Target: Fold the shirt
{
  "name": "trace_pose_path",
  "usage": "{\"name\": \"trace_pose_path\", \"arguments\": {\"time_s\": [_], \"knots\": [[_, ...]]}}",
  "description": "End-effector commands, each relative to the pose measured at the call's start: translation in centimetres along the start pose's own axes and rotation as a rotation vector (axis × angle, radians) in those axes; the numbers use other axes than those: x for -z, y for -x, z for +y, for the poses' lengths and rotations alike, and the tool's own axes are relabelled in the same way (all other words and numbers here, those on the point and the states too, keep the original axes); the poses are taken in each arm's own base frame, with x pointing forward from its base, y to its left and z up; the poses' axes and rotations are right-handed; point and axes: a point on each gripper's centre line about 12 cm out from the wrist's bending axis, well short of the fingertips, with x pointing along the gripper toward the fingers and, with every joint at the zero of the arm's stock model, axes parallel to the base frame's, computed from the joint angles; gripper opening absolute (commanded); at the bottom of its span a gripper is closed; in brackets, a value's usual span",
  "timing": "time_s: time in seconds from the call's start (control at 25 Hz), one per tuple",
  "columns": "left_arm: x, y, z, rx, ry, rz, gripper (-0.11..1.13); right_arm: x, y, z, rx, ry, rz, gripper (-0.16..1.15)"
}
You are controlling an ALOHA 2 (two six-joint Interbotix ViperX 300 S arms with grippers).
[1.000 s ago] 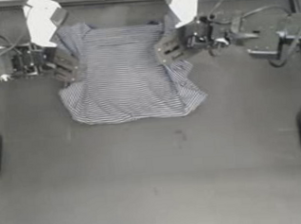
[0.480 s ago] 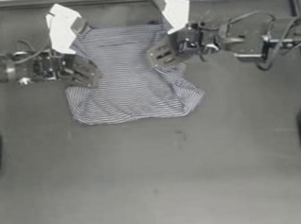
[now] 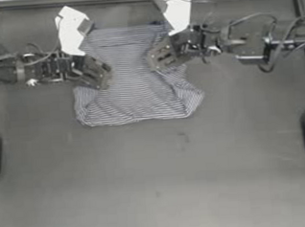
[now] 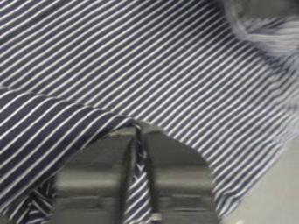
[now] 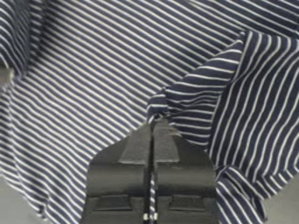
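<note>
Both arms reach in over the far half of the dark table (image 3: 184,181). The left gripper (image 3: 96,74) pinches the left edge of the soft navy-and-white striped T-shirt (image 3: 135,82), fabric clamped between its closed jaws; the right gripper (image 3: 160,58) likewise grips the shirt's right edge, pulled inward over the body. The shirt lies far centre.

No text, brand, number or sign can be read anywhere. The navy-and-white striped fabric shirt (image 3: 135,82) shows only stripes (no legible label).
</note>
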Motion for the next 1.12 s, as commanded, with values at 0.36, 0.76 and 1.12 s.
{"name": "trace_pose_path", "arguments": {"time_s": [0.36, 0.76, 1.12], "knots": [[-2.3, 0.8, -0.3, 0.057, -0.033, -0.092, 1.01, -1.9, 0.9, 0.4, -0.047, 0.017, -0.080, 0.85], [-4.0, 1.6, -0.7, 0.068, -0.093, -0.142, 1.01, -2.8, 1.7, -0.1, -0.044, 0.008, -0.103, 0.85], [-5.4, 4.9, -0.7, 0.044, -0.180, -0.200, 1.02, -3.8, 4.1, -0.3, -0.026, 0.053, -0.137, 0.85]]}}
